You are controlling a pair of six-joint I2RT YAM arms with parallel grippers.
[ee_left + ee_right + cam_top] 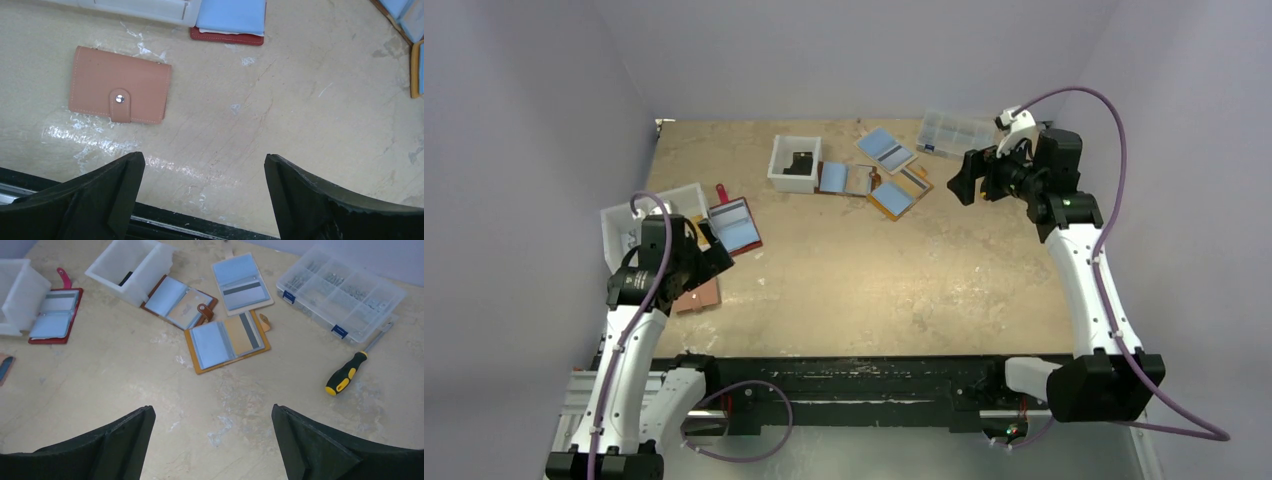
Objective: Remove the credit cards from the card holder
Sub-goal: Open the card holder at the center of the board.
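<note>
Scuffed beige tabletop (874, 290) is bearing a closed tan-brown leather-like card holder (120, 85); left gripper (202, 157) and right gripper (212, 409) are hovering, fingers spread, empty

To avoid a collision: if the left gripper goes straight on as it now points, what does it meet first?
Most likely the bare tabletop. The open left gripper aims at plain surface; the closed tan card holder lies left of that line in the wrist view; depth is unclear.
</note>
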